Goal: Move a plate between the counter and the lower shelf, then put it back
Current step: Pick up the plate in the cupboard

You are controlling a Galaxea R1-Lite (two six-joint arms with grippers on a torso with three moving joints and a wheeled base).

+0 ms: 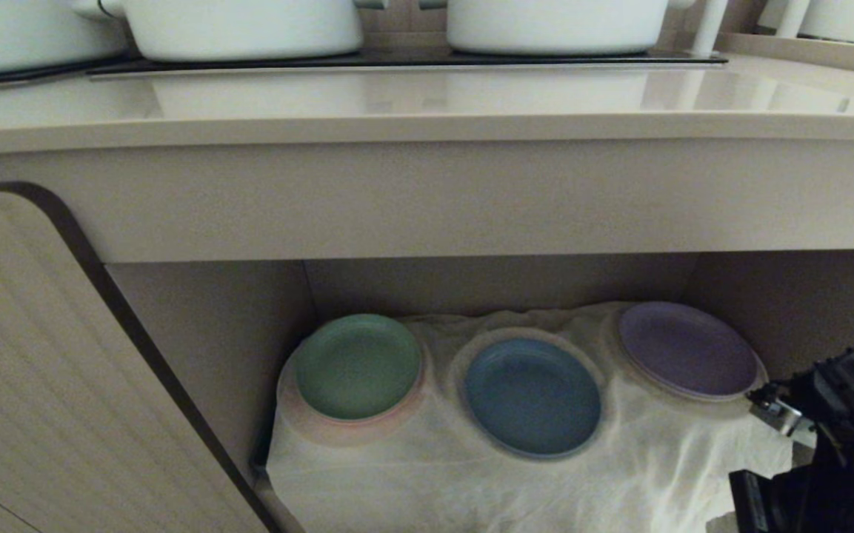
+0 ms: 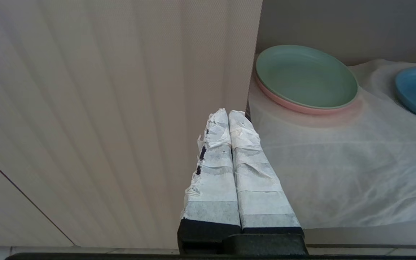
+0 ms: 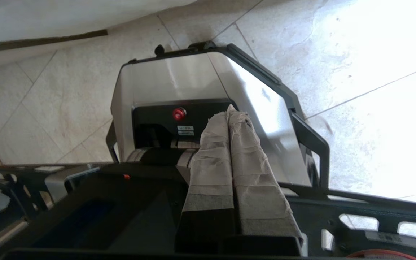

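Blue plate (image 1: 532, 396) on lower shelf (image 1: 471, 474), btwn others

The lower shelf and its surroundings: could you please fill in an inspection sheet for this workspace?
Surface: lower shelf lined with a wrinkled white cloth; counter above it.
Job's things: light-blue plate lies flat on the cloth, in the middle of the row.
Clutter: green plate on a pink one to its left, purple plate to its right; white pots on the counter.
End effectors: left end effector shut, empty, beside the cabinet door; right end effector shut, empty, over the robot's base.
Cables: nothing seen.
Surroundings: tiled floor.
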